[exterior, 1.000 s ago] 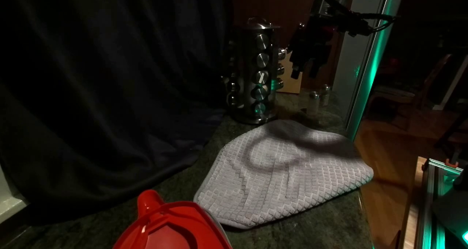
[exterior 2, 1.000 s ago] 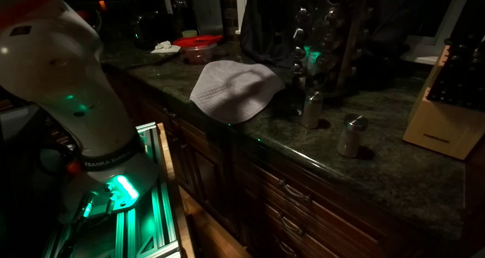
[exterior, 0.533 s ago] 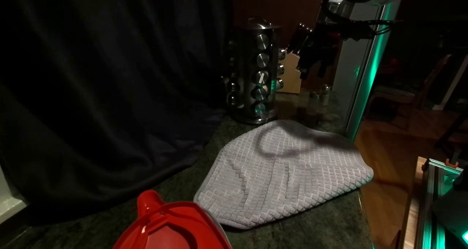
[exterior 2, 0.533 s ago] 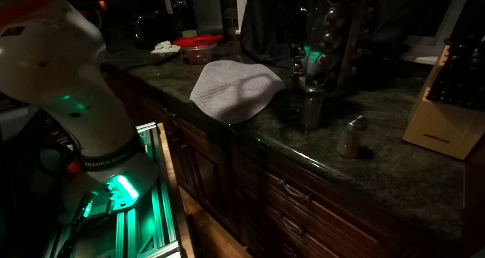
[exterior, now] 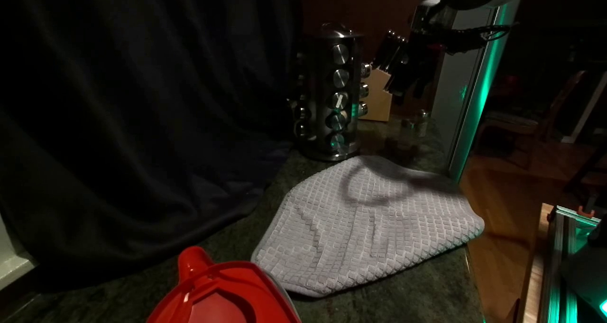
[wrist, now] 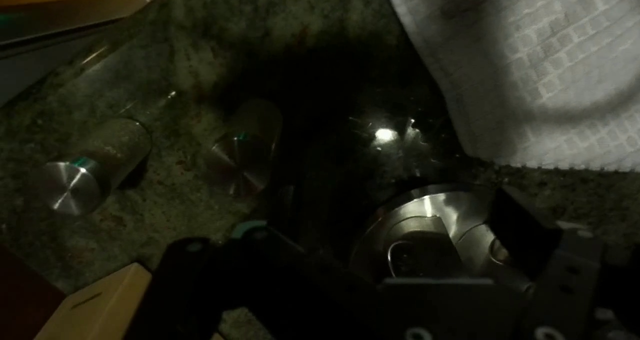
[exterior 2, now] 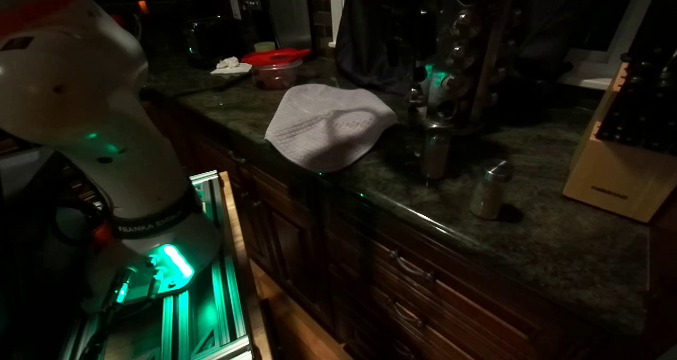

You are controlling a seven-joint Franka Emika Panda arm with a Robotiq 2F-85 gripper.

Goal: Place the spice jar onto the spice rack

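My tool [exterior: 409, 96] hangs in the air over the desk [exterior 2: 571, 243], its fingers spread with a clear gap between the tips. Two candidates here: the lit spice jar [exterior 2: 487, 199] and the shaded spice jar [exterior 2: 436, 159] both stand upright on the desk, off the spice rack [exterior: 320, 90], and I can't tell which one the task means. The lit one is nearer the knife block [exterior 2: 605, 177]; the shaded one is closer to the rack and sits in such deep shadow that what's in it is too murky to make out. Both have silver caps and they're standing apart from each other.

The rack itself is upright, with stacked rows of shiny caps, plus a round metal top with a handle. Black fabric [exterior: 142, 124] hangs right beside it, and a grey textured cloth [exterior: 370, 228] lies on the desk just by its foot. In the wrist view both jars are over toward the left, and a round silver piece [wrist: 430, 200] shows past my fingers, partly hidden, so I can't say for sure what it belongs to. A red-lidded tub [exterior 2: 275, 74] sits farther along the desk, near some crumpled white paper [exterior 2: 229, 64]. A green light [exterior 2: 177, 260] glows at the base of my arm [exterior 2: 100, 111].
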